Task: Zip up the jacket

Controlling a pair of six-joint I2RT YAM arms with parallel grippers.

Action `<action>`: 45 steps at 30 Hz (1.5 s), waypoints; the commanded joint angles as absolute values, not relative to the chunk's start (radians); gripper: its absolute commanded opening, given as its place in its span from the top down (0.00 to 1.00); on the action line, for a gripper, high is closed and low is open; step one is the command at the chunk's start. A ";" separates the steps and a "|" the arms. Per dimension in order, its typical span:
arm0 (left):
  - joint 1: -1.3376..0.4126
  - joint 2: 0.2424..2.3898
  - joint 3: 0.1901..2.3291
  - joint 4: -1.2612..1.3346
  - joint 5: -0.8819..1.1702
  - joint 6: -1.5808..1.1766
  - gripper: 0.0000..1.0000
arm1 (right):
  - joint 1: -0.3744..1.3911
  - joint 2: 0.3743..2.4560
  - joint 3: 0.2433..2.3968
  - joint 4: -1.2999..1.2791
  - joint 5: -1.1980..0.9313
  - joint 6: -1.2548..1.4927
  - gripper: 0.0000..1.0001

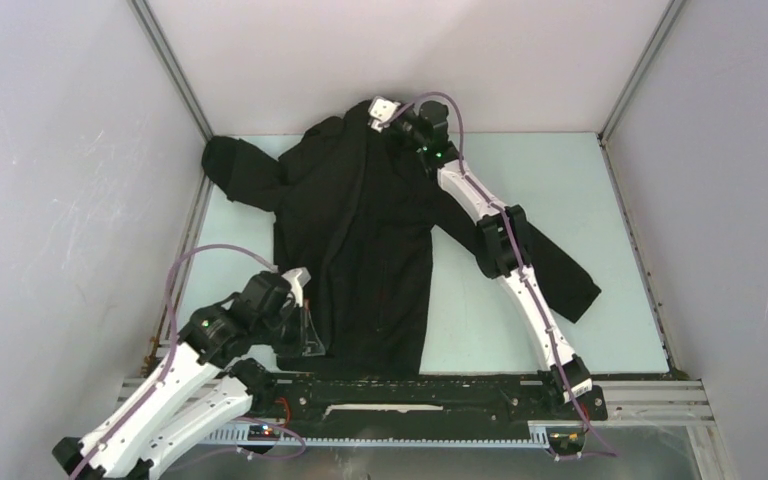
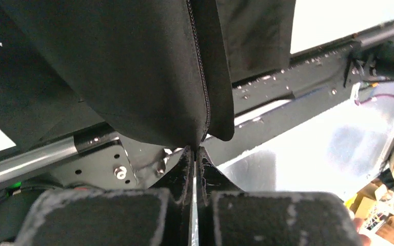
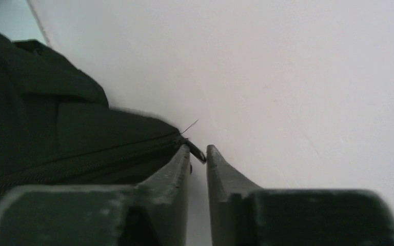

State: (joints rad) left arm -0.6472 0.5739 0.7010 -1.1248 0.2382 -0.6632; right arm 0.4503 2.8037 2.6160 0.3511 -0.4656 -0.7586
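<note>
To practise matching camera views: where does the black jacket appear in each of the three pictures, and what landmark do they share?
Top external: the jacket lies in the picture's centre, collar far, hem near.
Left wrist: upper centre, hem meeting the left claw.
Right wrist: left side, collar end at the right claw.
Shared landmark: the zipper, clear in both wrist views, not clear overhead.

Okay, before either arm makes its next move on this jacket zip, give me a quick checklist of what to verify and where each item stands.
1. Left hand pinches the jacket hem at the zipper base: ok.
2. Right hand sits at the zipper's collar end: ok.
3. Right hand actually gripping anything: cannot tell, a gap shows between its fingers.
4. Zipper closed along its whole length: cannot tell, the middle is unclear from above.
</note>
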 commanded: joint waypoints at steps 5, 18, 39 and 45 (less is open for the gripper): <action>-0.652 0.642 0.633 -1.018 0.105 -0.733 0.79 | 0.413 2.758 2.565 0.427 -0.404 -0.696 0.24; -0.652 0.403 0.772 -1.175 0.030 -0.709 0.00 | 0.519 2.218 1.875 0.403 -0.181 -0.588 0.00; -0.652 0.350 1.186 -0.666 -0.144 -0.449 0.00 | 1.135 0.757 1.370 -0.758 0.680 0.281 0.00; -0.652 0.380 1.349 -0.660 -0.201 -0.383 0.00 | 1.204 0.547 1.424 -0.767 0.576 0.294 0.00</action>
State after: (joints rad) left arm -0.6479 0.3683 1.2491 -0.7353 -0.1478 -0.4610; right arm 1.1896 0.6056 1.4017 -0.6998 0.5880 0.2386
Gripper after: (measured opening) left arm 0.996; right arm 0.994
